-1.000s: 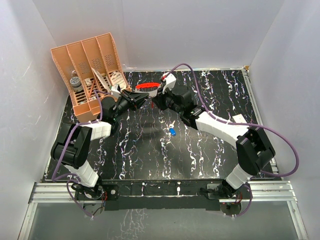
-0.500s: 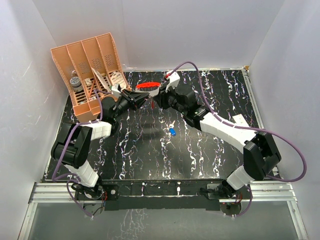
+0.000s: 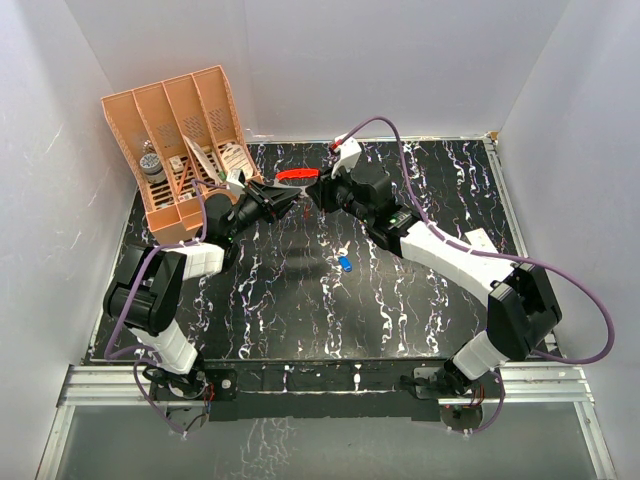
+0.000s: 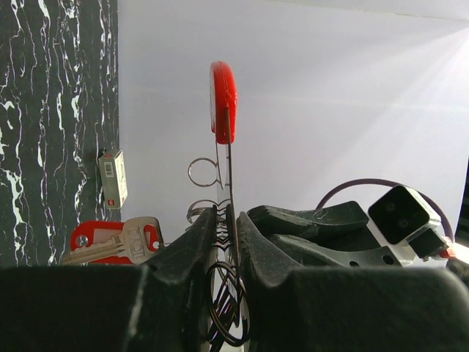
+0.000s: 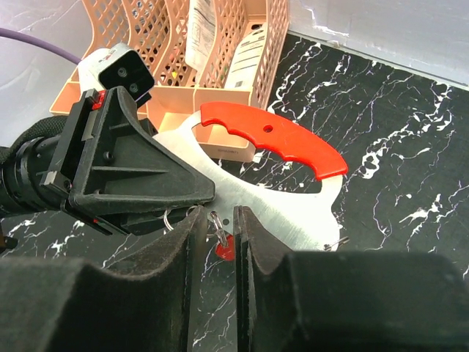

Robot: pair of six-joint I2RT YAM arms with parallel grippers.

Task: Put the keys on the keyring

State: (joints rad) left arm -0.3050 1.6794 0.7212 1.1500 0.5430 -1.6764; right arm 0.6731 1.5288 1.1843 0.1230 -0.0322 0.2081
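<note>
The keyring is a flat silvery plate with a red handle, held in the air near the table's far middle. My left gripper is shut on the plate's edge; it also shows in the top view. Small wire rings hang from the plate. The red key hangs beside these rings. My right gripper faces the left one, its jaws a narrow gap apart around a small ring, with the red key's head showing between them. The blue key lies on the table.
An orange file rack with papers and small items stands at the far left, close behind the left gripper. A small white device sits on the right gripper. A pale flat object lies at the right beside the right arm.
The right arm has risen slightly, keeping its gripper close to the keyring. The left gripper and keyring have stayed in place. The blue key has not moved.
</note>
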